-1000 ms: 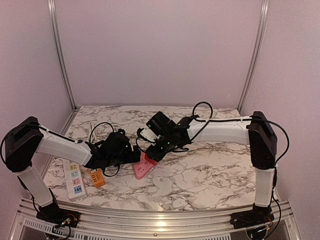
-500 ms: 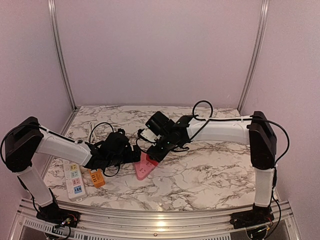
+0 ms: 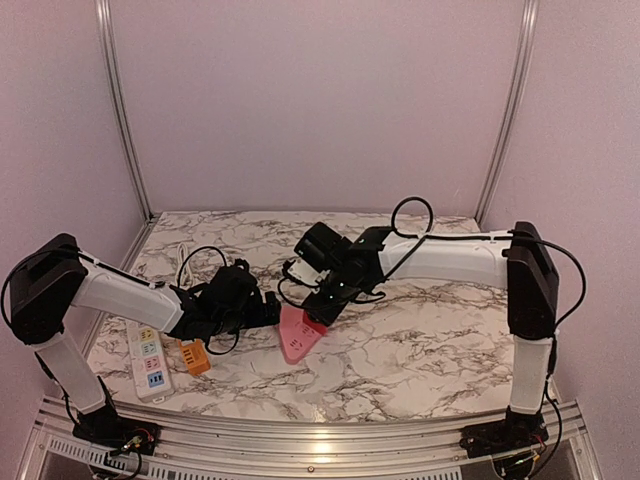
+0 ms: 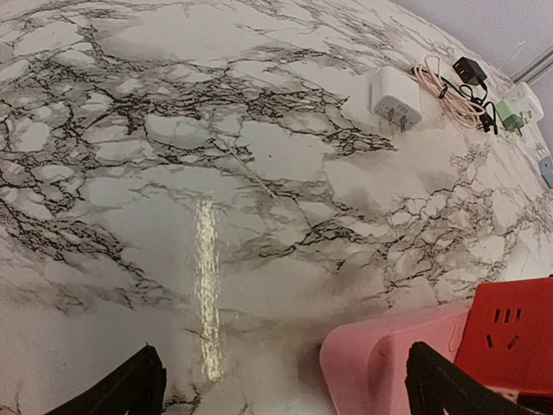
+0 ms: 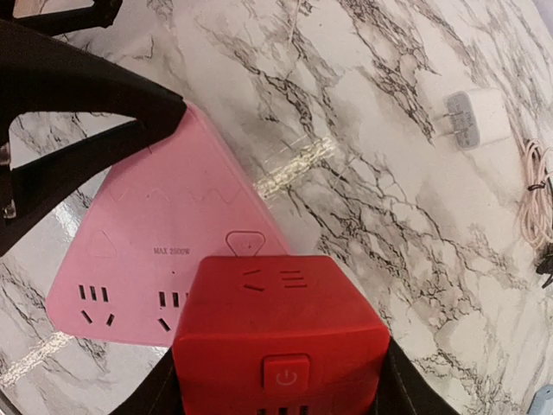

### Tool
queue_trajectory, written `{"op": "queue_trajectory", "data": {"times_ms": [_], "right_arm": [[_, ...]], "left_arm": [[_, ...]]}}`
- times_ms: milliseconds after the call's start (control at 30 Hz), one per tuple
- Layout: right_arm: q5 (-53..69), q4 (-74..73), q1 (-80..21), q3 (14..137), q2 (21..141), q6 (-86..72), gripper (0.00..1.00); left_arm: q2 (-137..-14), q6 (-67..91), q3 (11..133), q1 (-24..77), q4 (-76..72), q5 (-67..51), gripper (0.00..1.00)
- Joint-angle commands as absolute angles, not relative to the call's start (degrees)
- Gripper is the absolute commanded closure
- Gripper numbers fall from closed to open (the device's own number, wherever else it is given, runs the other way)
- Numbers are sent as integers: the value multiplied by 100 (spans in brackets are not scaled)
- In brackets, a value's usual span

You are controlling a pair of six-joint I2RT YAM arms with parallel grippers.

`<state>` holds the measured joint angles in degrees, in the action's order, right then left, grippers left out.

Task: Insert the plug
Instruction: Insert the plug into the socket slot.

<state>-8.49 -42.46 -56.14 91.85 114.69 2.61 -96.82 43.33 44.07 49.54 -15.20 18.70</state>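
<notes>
A red cube plug adapter (image 5: 281,337) with a power button is held in my right gripper (image 5: 281,399), just above the far end of a pink triangular power strip (image 5: 164,251) lying on the marble table. In the top view the right gripper (image 3: 326,300) hovers over the strip's (image 3: 297,338) far end with the red cube (image 3: 318,316). My left gripper (image 3: 268,312) is open at the strip's left side. In the left wrist view its fingers (image 4: 130,389) stand wide apart, and the pink strip's end (image 4: 389,354) lies against the right one.
A white power strip with coloured sockets (image 3: 148,358) and an orange plug (image 3: 193,355) lie at the front left. A white charger (image 4: 396,97) and coiled pink cable (image 4: 445,86) lie farther back. A white cord (image 3: 185,258) runs at the back left.
The right gripper with the red cube has shifted right and slightly nearer. The pink strip has slid to the right with it. The left gripper has barely moved.
</notes>
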Motion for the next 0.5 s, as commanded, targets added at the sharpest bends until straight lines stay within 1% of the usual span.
{"op": "queue_trajectory", "data": {"times_ms": [0,467], "right_arm": [[-1251,-5204,-5647,9031,11412,363,73],[-1273,-5095,-5626,8736,11355,326,59]], "left_arm": [[-9582,4351,4366,4926,-1626,1960,1],[-9565,4345,4376,4927,-1626,1942,1]]}}
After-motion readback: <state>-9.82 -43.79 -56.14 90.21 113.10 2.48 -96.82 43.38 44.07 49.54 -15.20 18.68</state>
